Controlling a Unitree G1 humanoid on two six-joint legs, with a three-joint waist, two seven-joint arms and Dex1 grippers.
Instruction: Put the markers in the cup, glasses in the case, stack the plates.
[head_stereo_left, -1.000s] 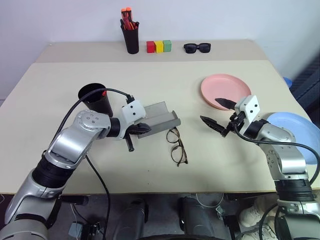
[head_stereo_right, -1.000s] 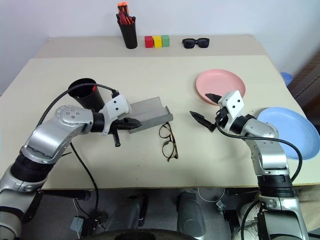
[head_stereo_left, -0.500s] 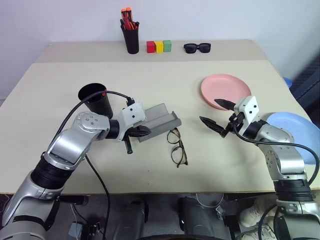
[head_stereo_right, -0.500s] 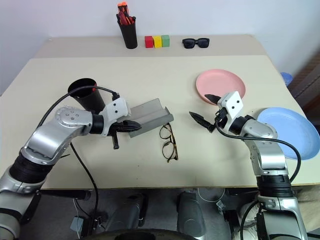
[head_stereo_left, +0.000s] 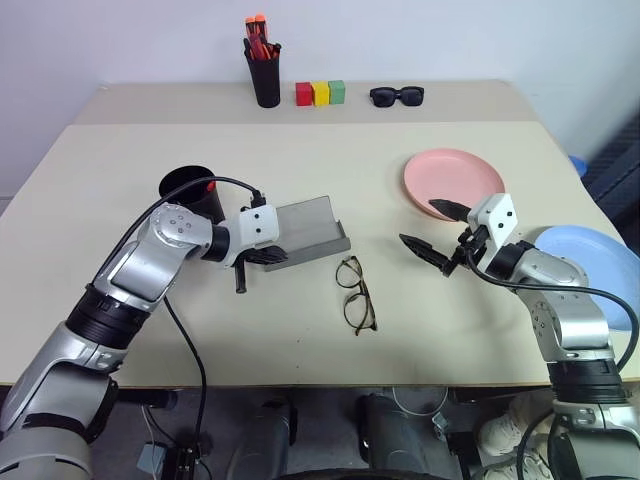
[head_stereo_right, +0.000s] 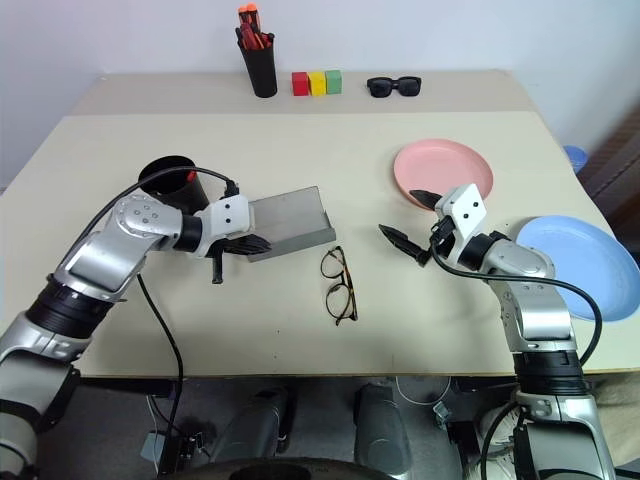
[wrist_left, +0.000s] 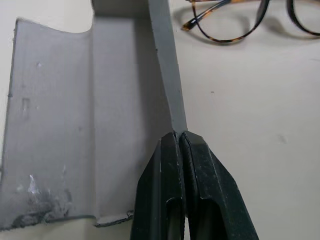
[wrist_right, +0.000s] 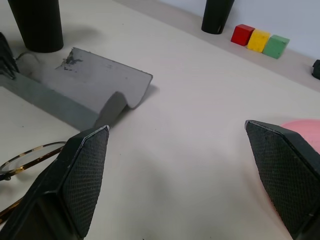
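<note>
The grey case (head_stereo_left: 305, 228) lies open left of the table's centre, and my left gripper (head_stereo_left: 275, 257) is shut on its thin near wall. The left wrist view shows the fingers (wrist_left: 200, 170) pinching that wall (wrist_left: 167, 75). Just right of the case, the tortoiseshell glasses (head_stereo_left: 355, 292) lie folded open on the table, apart from it. Behind my left arm stands the black cup (head_stereo_left: 193, 195), with a marker's red tip (head_stereo_left: 209, 186) at its rim. My right gripper (head_stereo_left: 418, 221) hangs open and empty beside the pink plate (head_stereo_left: 452, 183). The blue plate (head_stereo_left: 590, 265) sits at the right edge.
Along the back stand a black pen holder with orange-red pens (head_stereo_left: 263, 70), three coloured blocks (head_stereo_left: 319, 93) and black sunglasses (head_stereo_left: 397, 96). My left arm's black cable (head_stereo_left: 190, 350) loops over the table's near left part.
My left gripper, still shut on the case, has moved left, dipped a little and rolled. The case has swung round and lies flatter and a little farther from the glasses. The right arm has kept still.
</note>
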